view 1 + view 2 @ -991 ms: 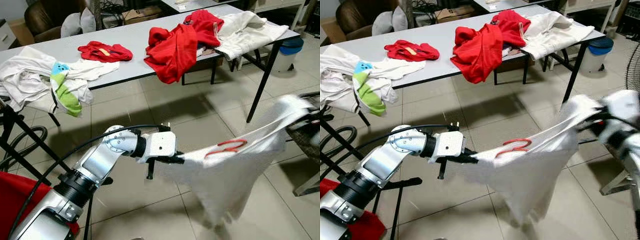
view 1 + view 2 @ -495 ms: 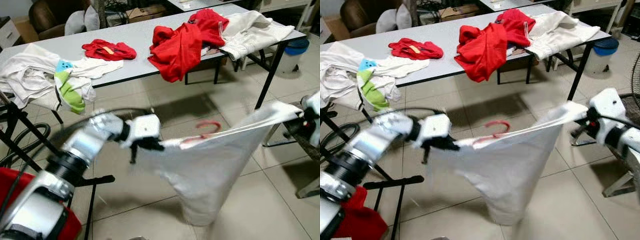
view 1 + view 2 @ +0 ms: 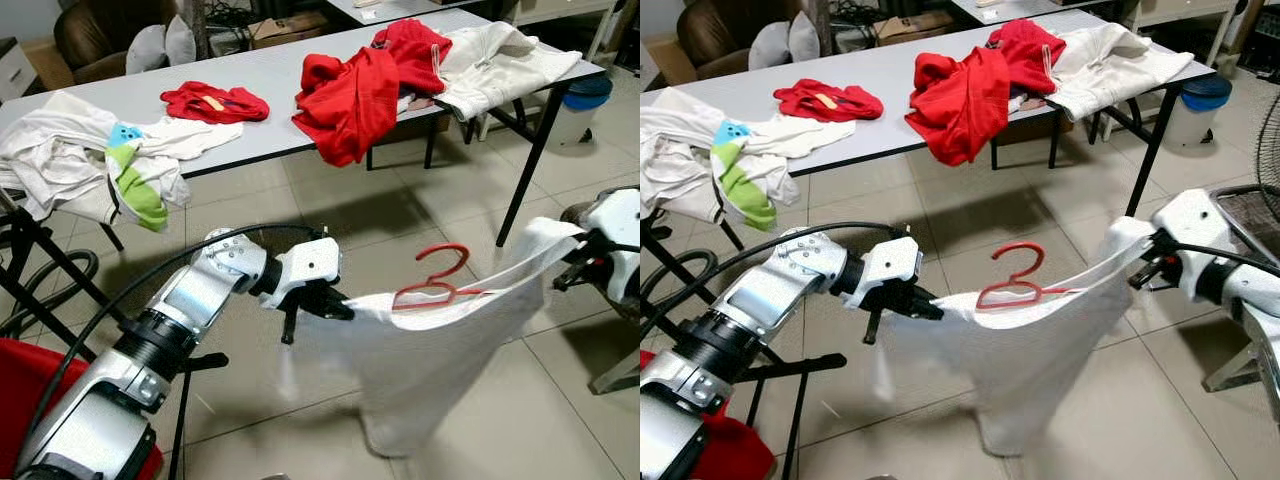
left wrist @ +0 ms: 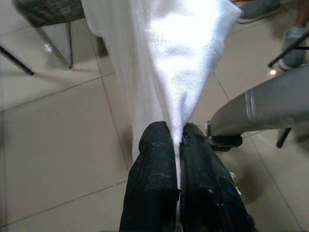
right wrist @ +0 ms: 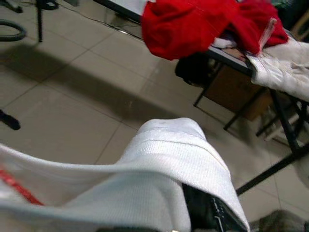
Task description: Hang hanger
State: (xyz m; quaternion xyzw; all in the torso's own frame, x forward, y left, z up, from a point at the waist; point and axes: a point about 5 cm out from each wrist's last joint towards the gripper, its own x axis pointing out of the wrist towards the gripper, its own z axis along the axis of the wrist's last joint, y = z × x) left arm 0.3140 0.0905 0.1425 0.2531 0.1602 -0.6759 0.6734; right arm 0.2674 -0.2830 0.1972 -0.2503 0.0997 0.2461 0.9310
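A white garment [image 3: 430, 350] hangs stretched between my two grippers above the tiled floor. A red hanger [image 3: 436, 287] sits inside it, its hook sticking up through the top edge. My left gripper [image 3: 340, 308] is shut on the garment's left corner, and the left wrist view shows the cloth pinched between its fingertips [image 4: 176, 133]. On the right, my right gripper [image 3: 1145, 270] is shut on the other corner. In the right wrist view the white cloth [image 5: 174, 145] drapes over its fingers [image 5: 207, 210] and hides most of them.
A grey table [image 3: 260, 70] behind carries a red clothes heap [image 3: 350, 95], a small red cloth [image 3: 212, 102] and white clothes [image 3: 60, 150]. A black rack frame [image 3: 40, 270] and a red cloth [image 3: 25, 385] are at my left. A blue bin [image 3: 585, 95] stands far right.
The two grippers have come closer together, so the taut top edge now sags. The red hook stands out more clearly above the cloth.
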